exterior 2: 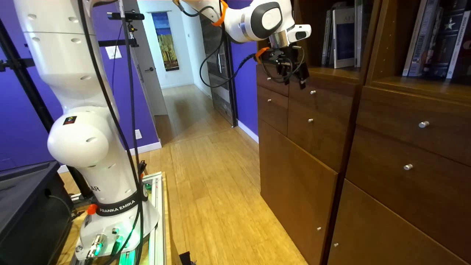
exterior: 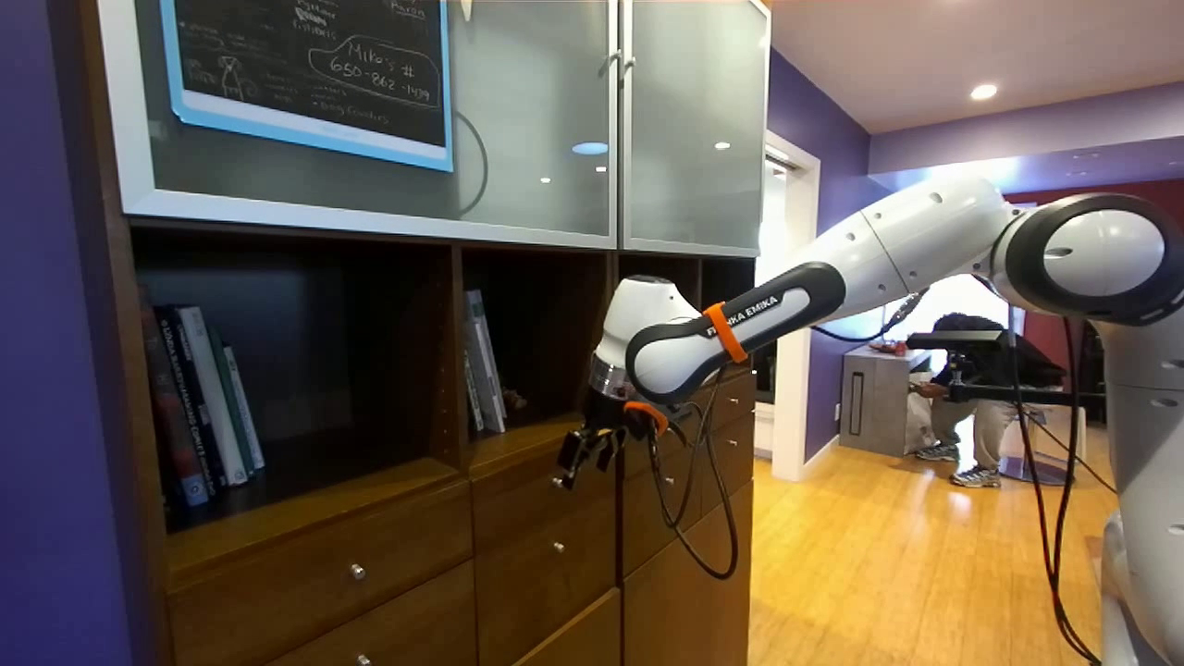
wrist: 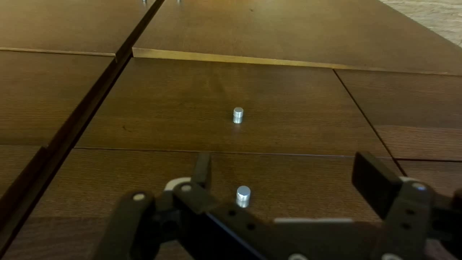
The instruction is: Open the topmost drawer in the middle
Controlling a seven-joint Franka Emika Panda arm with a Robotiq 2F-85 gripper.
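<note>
In an exterior view, the topmost middle drawer (exterior: 518, 495) at lower centre faces right, its long axis slanting up rightward, the gripper (exterior: 588, 455) near its knob (exterior: 556, 482). In an exterior view, the drawer (exterior 2: 327, 92) at upper right faces left. In the wrist view its long axis crosses the lower half; the gripper is spread, the knob, pointing up, appearing within the gap.

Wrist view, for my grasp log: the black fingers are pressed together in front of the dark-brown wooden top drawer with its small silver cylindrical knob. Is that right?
Not pressed together: the wrist view shows the black fingers spread apart, in front of the dark-brown wooden top drawer with its small silver cylindrical knob.
</note>
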